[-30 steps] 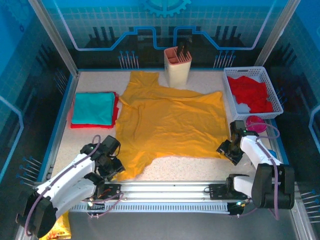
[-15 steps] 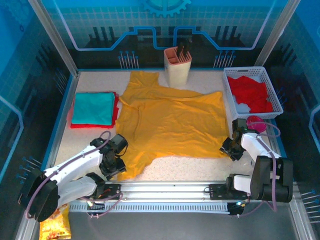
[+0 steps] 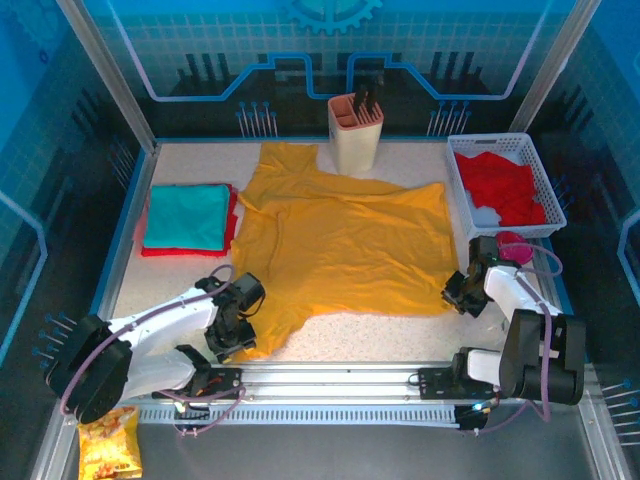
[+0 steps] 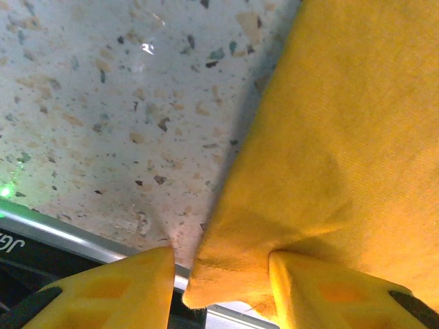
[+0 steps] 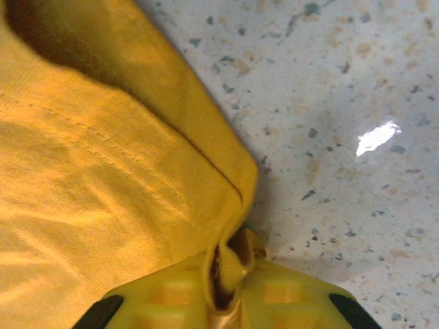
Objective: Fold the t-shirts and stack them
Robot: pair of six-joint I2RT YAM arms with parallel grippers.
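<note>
A large mustard-yellow t-shirt (image 3: 340,250) lies spread flat mid-table. My left gripper (image 3: 232,328) is at its near left corner. In the left wrist view the left gripper (image 4: 219,284) is open, and the cloth corner (image 4: 226,267) lies between the two fingers (image 4: 130,291), touching the right one. My right gripper (image 3: 456,297) is at the shirt's near right corner. The right wrist view shows this gripper (image 5: 230,284) shut on a pinched fold of the yellow hem (image 5: 233,253). A folded teal t-shirt (image 3: 185,215) lies on a folded red one (image 3: 150,250) at the left.
A white basket (image 3: 548,205) holding red cloth stands at the right, with a pink object (image 3: 512,245) just in front of it. A beige holder (image 3: 355,135) stands at the back, touching the shirt's far edge. A snack bag (image 3: 108,450) lies off the table's near left corner.
My right gripper has closed on the shirt's near right corner. My left gripper has stayed at the shirt's near left corner.
</note>
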